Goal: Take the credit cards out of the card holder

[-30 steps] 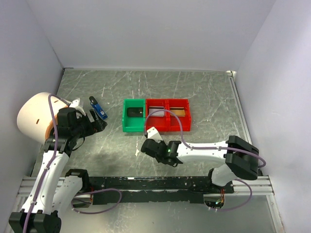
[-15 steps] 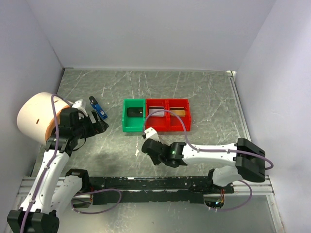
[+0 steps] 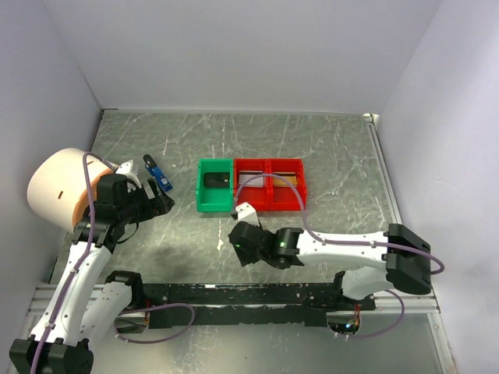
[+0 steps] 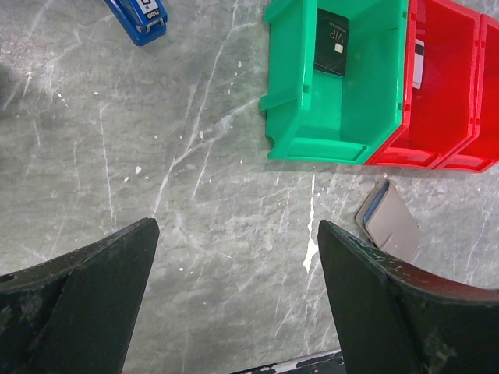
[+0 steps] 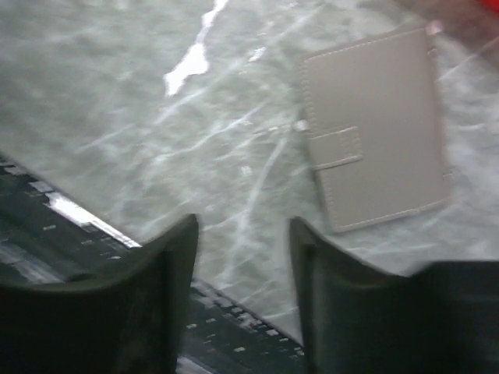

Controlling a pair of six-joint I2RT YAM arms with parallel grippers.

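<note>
The card holder (image 4: 388,222) lies closed and flat on the tabletop (image 3: 327,156), just in front of the spot where the green tray (image 4: 343,117) meets the red trays (image 4: 440,109). A blue edge shows along one of its sides. The right gripper (image 5: 243,226) hangs low over the marble beside it. Its jaws are parted and empty, and in its blurred wrist view the holder sits ahead and off to one side, not between them. The left gripper (image 4: 238,230) is held well back at the left, jaws spread wide with nothing in them. A black card (image 4: 331,43) rests in the green tray. A blue gadget (image 4: 139,15) lies further left.
</note>
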